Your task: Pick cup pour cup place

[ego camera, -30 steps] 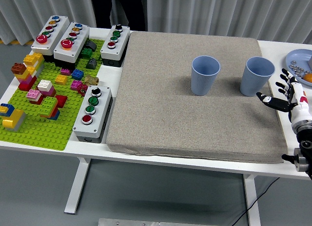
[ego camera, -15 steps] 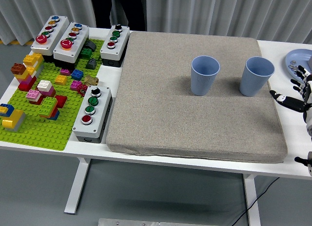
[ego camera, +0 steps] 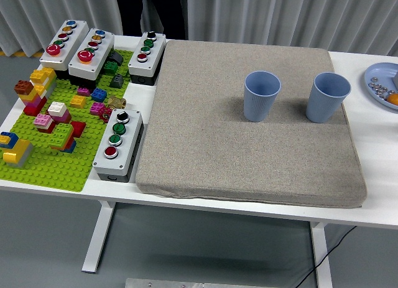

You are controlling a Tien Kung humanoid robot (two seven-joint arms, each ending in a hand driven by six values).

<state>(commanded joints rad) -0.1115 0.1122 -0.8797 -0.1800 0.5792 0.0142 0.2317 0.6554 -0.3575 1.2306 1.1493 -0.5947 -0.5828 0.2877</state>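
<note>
Blue cups stand upright, side by side on the grey mat (ego camera: 249, 170): left cup (ego camera: 262, 96), right cup (ego camera: 328, 97). Neither of my hands is in view, so their state cannot be told; the right cup lies nearer my right side.

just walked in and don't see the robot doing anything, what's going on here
Nothing is being handled right now. Neither robot hand is in view. Two blue cups stand upright and apart on the grey mat: the left cup near the middle, the right cup by the mat's right edge. Left of the mat lie button boxes and a green brick board; a blue plate sits at the far right. A person stands behind the table.
</note>
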